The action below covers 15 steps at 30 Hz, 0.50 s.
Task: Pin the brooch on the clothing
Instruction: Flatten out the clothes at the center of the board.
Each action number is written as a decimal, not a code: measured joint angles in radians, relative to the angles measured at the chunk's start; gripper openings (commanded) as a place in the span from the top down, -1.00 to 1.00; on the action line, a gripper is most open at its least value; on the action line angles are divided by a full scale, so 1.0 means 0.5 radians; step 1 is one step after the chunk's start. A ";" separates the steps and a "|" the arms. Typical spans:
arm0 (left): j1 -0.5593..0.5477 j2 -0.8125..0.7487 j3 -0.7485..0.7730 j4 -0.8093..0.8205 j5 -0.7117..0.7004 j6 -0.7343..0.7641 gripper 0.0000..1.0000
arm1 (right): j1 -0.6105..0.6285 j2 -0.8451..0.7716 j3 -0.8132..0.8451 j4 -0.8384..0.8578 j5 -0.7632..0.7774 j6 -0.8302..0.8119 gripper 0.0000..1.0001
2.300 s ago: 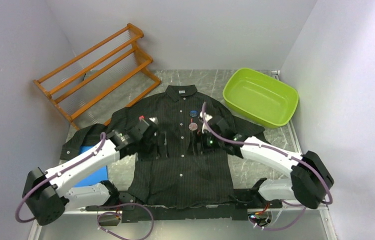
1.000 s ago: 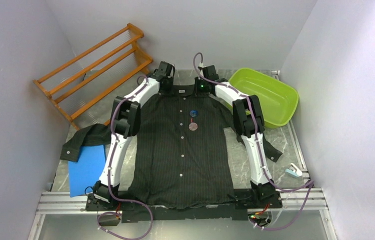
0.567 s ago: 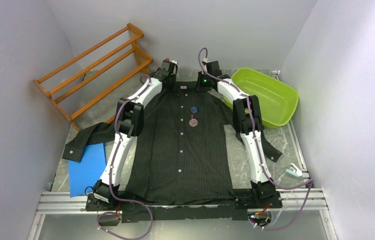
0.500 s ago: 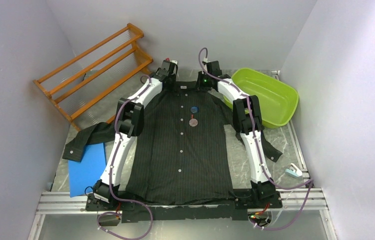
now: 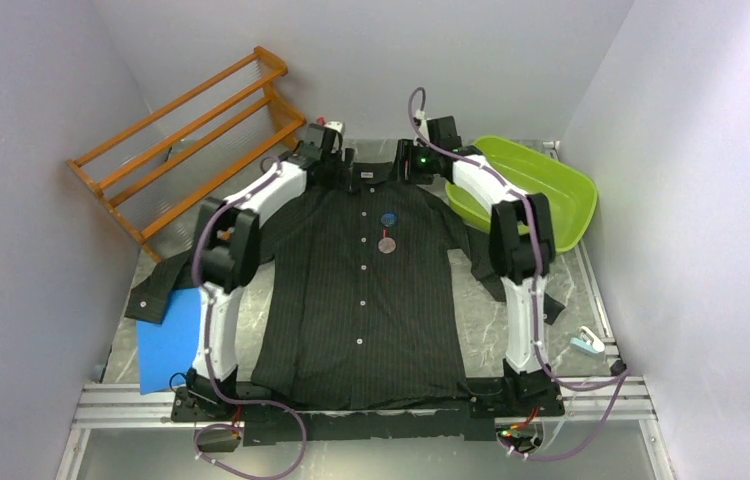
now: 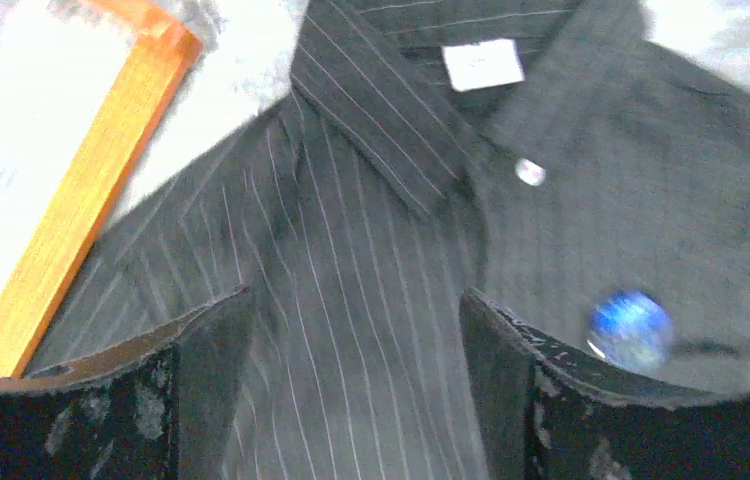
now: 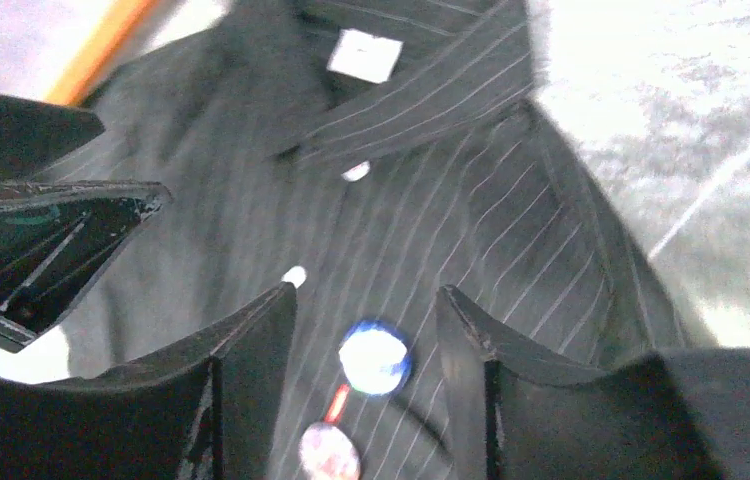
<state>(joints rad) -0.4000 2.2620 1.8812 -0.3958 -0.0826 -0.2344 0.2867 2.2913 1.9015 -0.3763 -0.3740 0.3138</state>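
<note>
Overhead and wrist views of the workspace. A grey marbled table [image 5: 576, 280] carries the black pinstriped long-sleeved shirt [image 5: 361, 300], which lies flat and buttoned at the centre, collar toward the far wall and hem at the arm bases. An orange slatted wooden rack [image 5: 191, 140] stands at the far left, and a lime-green plastic tub [image 5: 551, 195] at the far right. A blue flat sheet [image 5: 166, 340] lies partly under the shirt's sleeve on the left. Both white arms reach forward along the shirt's sides to its collar. The left gripper [image 6: 351, 310] hangs above the shoulder panel just left of the collar, its two black fingers apart with only cloth below. The right gripper [image 7: 366, 295] hangs above the shoulder just right of the collar, fingers likewise apart and holding nothing. A blue round brooch [image 5: 388, 217] sits on the chest just right of the button line; a pinkish round brooch [image 5: 386, 251] sits just below it, with a short red mark [image 7: 337, 403] between them. A white label [image 6: 483, 65] shows inside the collar.
</note>
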 measured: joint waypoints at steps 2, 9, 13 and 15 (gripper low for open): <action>-0.018 -0.301 -0.260 0.059 0.031 -0.046 -0.72 | 0.000 -0.283 -0.231 0.037 -0.017 -0.001 -0.29; -0.062 -1.353 -1.008 0.305 0.209 -0.225 -0.83 | 0.056 -1.220 -0.954 0.300 -0.081 -0.002 -0.41; -0.061 -1.801 -1.453 0.282 0.249 -0.370 -0.84 | 0.137 -1.566 -1.389 0.381 -0.081 0.000 -0.43; -0.058 -1.943 -1.657 0.220 0.259 -0.455 -0.83 | 0.175 -1.681 -1.611 0.398 -0.077 0.014 -0.43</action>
<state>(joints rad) -0.4290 1.2903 1.0527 -0.2855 0.0467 -0.4618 0.3740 1.4509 1.0958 -0.1772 -0.4126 0.3206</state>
